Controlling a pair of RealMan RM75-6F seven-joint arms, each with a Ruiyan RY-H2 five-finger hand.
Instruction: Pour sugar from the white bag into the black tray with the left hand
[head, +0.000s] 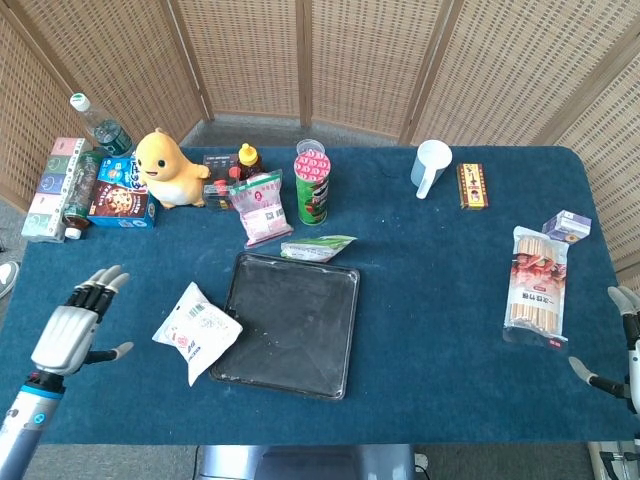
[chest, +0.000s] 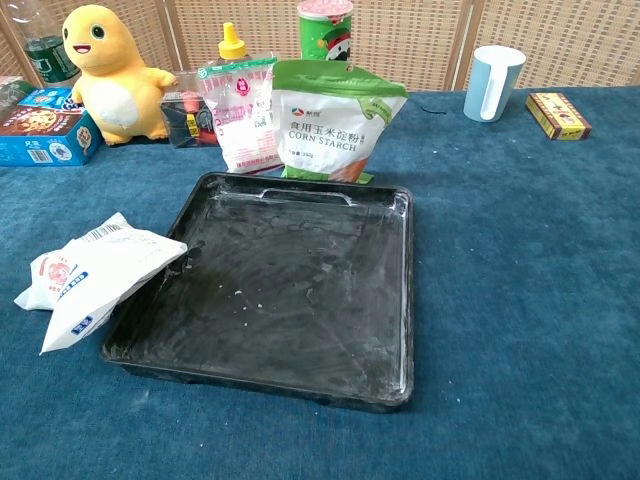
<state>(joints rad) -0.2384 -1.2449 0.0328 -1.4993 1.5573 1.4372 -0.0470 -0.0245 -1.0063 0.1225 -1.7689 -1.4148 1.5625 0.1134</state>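
The white sugar bag (head: 196, 330) (chest: 90, 277) lies flat on the blue table, its right edge touching the left rim of the black tray (head: 340, 375) (chest: 400, 300). A few white grains and a dusty film show on the tray floor. In the head view my left hand (head: 75, 322) hovers well to the left of the bag, fingers spread, holding nothing. It is out of the chest view. My right hand (head: 622, 340) shows only partly at the far right edge, fingers apart and empty.
Behind the tray stand a corn starch bag (chest: 335, 120), a pink pouch (chest: 240, 112), a green can (head: 311, 186) and a yellow toy (head: 168, 170). Boxes and bottles crowd the back left. A white mug (head: 430, 167) and a pack of wooden sticks lie to the right.
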